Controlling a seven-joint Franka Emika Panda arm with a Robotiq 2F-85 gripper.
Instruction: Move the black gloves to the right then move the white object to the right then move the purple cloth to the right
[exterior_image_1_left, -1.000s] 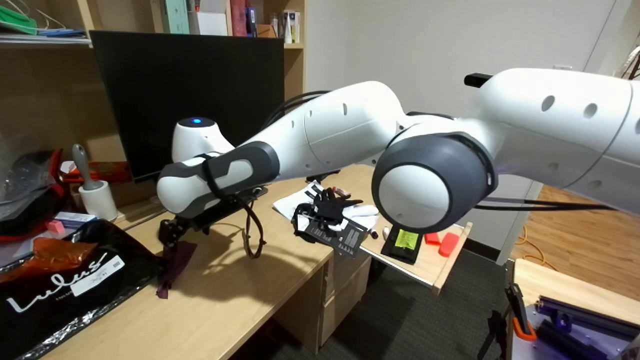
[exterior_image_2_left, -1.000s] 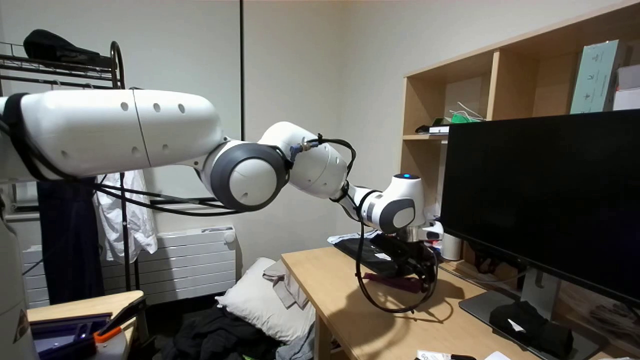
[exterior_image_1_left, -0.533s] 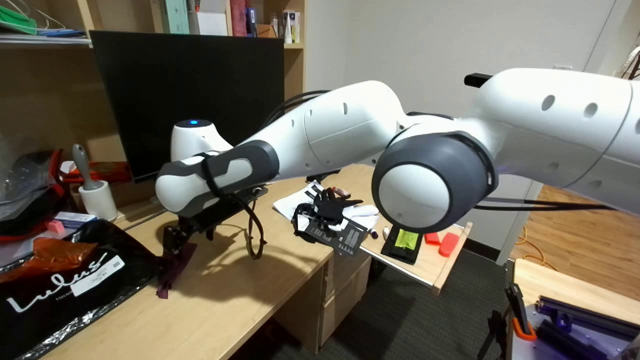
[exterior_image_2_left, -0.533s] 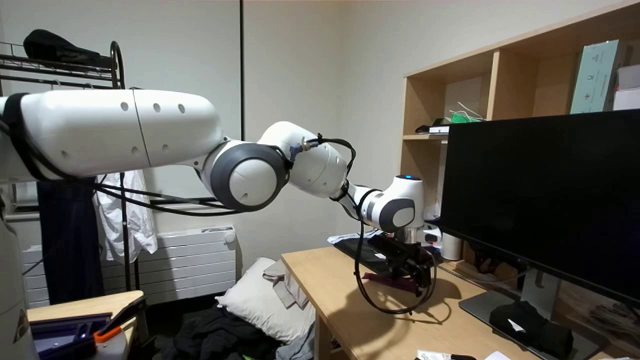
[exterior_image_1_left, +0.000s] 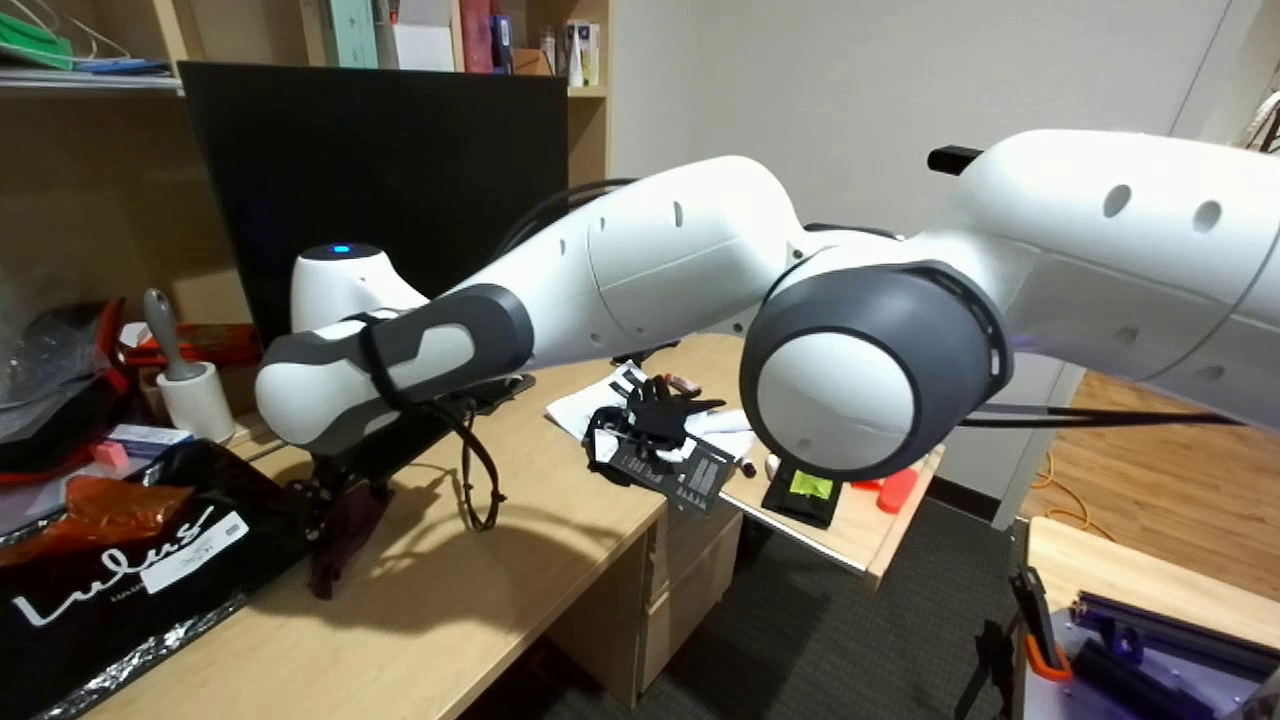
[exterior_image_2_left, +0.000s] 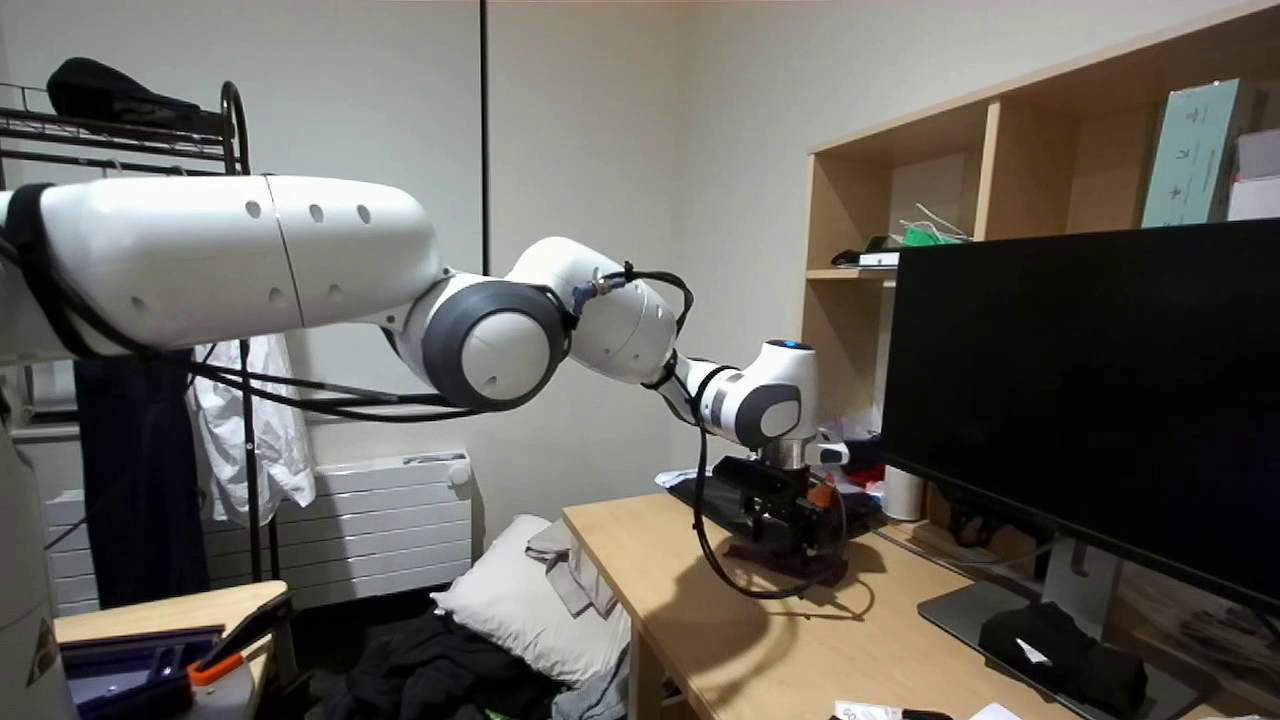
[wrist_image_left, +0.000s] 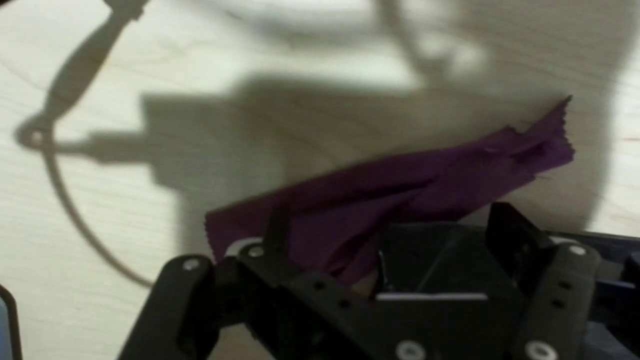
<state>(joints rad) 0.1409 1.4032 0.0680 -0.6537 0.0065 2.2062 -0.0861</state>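
Two fingers (wrist_image_left: 277, 230) of your gripper (wrist_image_left: 390, 221) stand wide apart over the purple cloth (wrist_image_left: 360, 182), with nothing gripped: in the wrist view one shows against the fabric, the other against the black bag (exterior_image_1_left: 140, 600). The cloth lies limp and creased on the desk (exterior_image_1_left: 330, 650), right beside that bag; whether they overlap, you can't tell. Expect it to weigh almost nothing and to crumple rather than push back, with little chance of harm. Lying so flat, though, it offers little to bite. Aim for the folds near its middle, go low, and steer off the bag, whose glossy plastic could get pinched too.
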